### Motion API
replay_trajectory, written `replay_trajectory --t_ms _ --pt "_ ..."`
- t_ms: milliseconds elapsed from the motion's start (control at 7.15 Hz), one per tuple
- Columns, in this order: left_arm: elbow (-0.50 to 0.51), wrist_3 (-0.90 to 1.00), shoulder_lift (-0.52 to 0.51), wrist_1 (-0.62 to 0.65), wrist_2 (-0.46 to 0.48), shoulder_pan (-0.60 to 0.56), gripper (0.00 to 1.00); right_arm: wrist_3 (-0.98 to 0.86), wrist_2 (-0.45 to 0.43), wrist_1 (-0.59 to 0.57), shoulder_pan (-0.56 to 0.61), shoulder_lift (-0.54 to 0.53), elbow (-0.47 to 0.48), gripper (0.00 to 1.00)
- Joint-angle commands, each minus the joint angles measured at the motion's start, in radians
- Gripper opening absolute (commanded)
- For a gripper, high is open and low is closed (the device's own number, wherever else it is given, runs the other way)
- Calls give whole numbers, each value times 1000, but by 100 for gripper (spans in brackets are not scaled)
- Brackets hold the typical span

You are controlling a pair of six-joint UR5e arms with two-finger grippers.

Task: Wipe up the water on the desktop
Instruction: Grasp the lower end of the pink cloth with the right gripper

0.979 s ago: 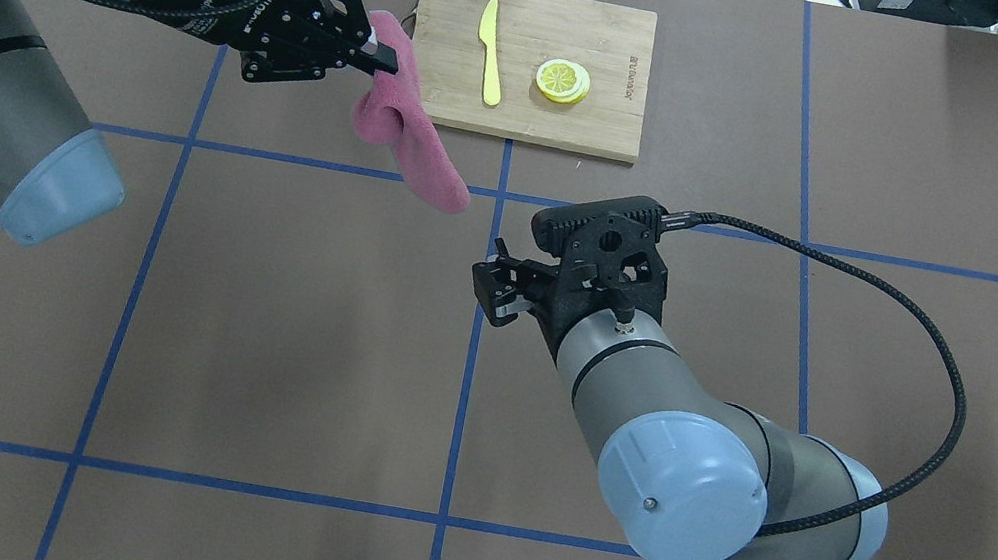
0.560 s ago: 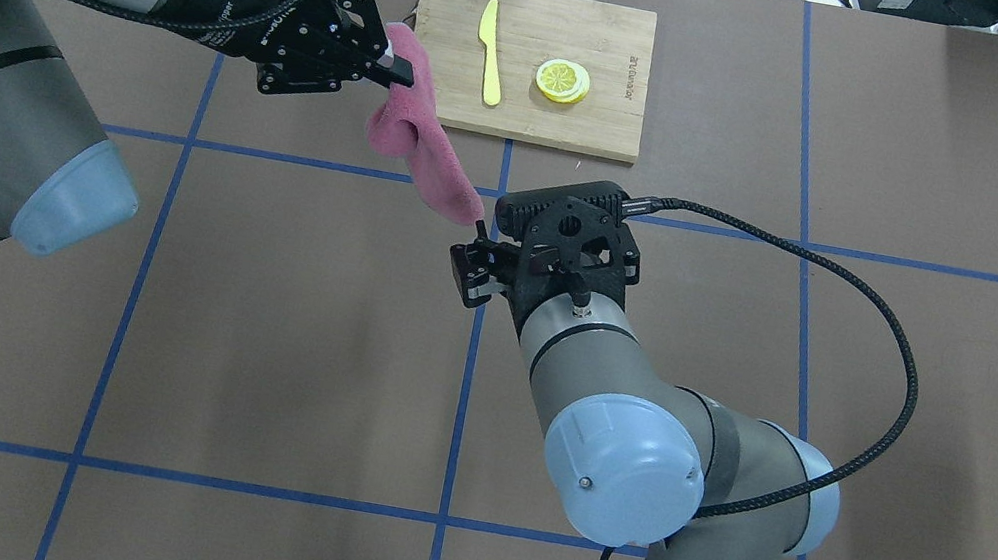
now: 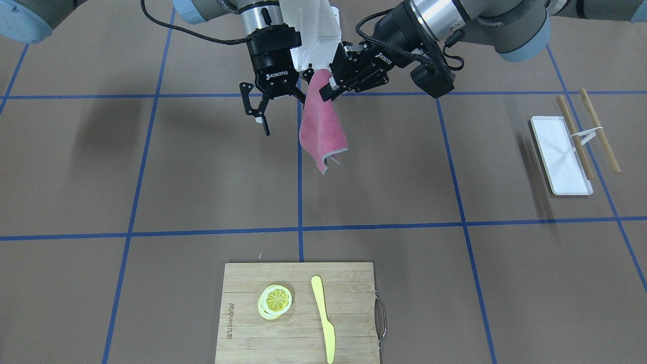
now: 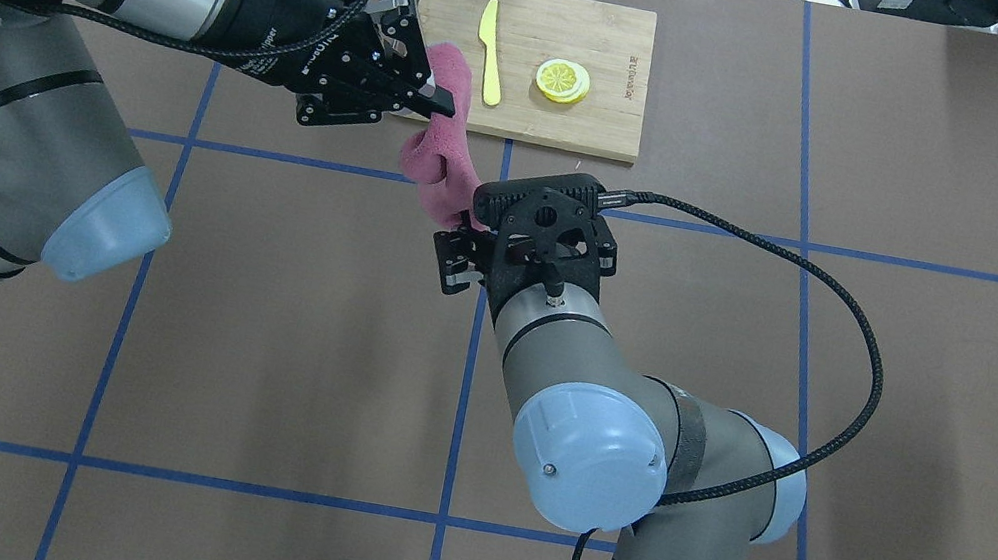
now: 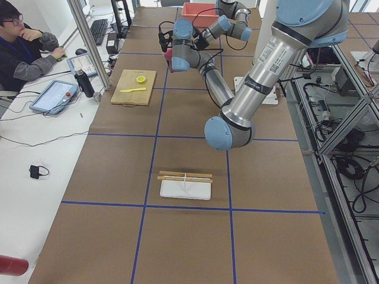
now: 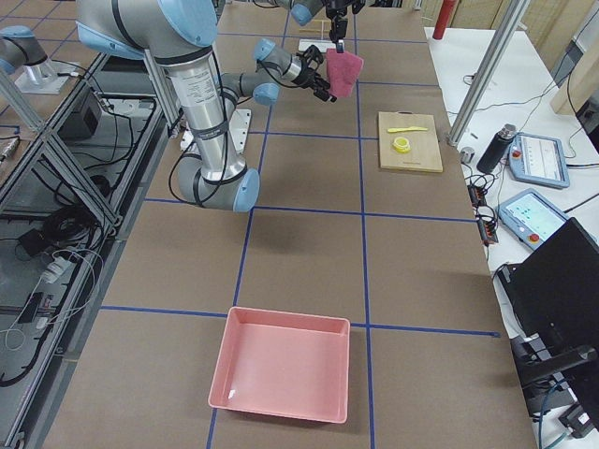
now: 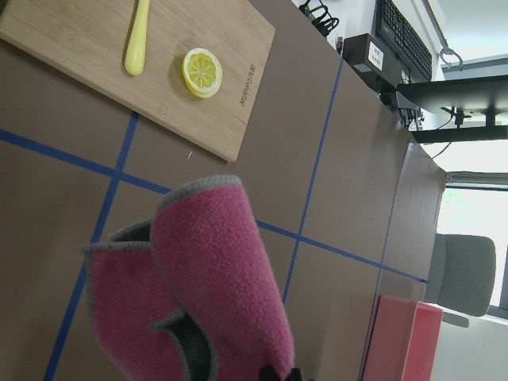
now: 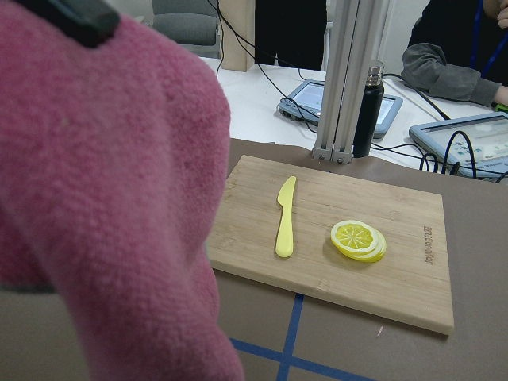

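Left gripper (image 3: 327, 92) pinches the pink cloth (image 3: 323, 124) by its top, long axis hanging clear above the desktop (image 3: 202, 172), just at three o'clock, front-facing view, of the right gripper (image 3: 259, 117), its fingers spread.

Open desktop (image 3: 202, 167) under hanging cloth (image 3: 323, 126), cutting board (image 3: 349, 283) well apart
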Motion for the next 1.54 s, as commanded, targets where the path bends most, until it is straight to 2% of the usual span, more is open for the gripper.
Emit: replay_trajectory --t_ms 0,140,560,700,1119,1259,1399 --pt "1 -2 -5 0 0 1 0 1 0 0 0 1 -1 87" --pt "5 0 -10 0 2 1 0 2 0 0 0 2 -1 98" --pt "11 0 -22 0 17 1 0 12 1 0 0 2 -1 99" --pt "14 0 -24 0 53 1 0 18 1 2 -3 2 1 99" --pt "59 15 -38 -1 72 1 0 30 1 2 -12 2 1 99" --pt "56 5 -51 0 71 3 0 39 1 0 -12 2 -1 97" --pt "51 0 -53 0 66 3 0 39 1 0 -12 2 -1 91"
